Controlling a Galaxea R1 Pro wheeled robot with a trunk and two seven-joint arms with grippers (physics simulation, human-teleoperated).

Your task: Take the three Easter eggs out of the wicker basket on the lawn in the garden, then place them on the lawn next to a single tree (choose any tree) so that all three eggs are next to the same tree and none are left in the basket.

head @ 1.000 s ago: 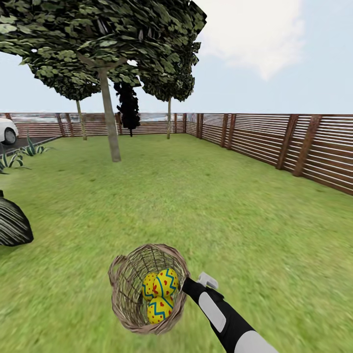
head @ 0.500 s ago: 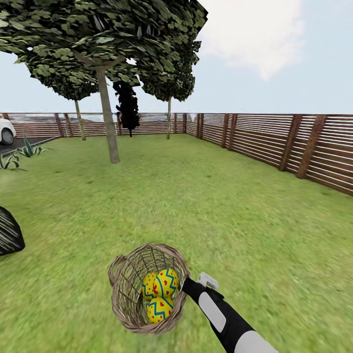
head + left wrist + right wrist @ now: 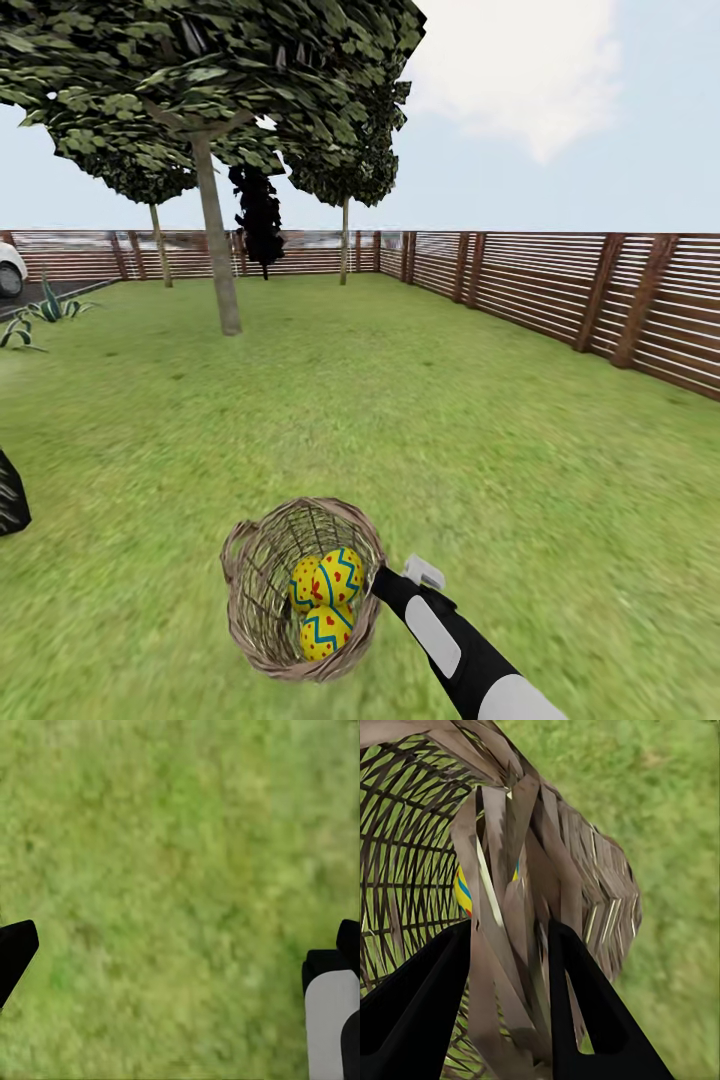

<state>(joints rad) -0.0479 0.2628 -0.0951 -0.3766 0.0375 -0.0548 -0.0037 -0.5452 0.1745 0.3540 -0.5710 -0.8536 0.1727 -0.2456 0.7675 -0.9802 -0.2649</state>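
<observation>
Wicker basket (image 3: 300, 590) with three Easter eggs (image 3: 325, 595) hangs pinched by its rim in the right claw (image 3: 510, 945), the thick-trunked tree (image 3: 215, 240) well ahead, slightly left; left claw (image 3: 180, 960) spread.

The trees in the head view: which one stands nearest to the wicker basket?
The thick-trunked tree at left, standing out on the lawn. The thin-trunked trees stand back by the fence.

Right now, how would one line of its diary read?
right fingers: clamped on wicker basket rim | Easter eggs: three inside | tree: ahead | left fingers: open over lawn
</observation>
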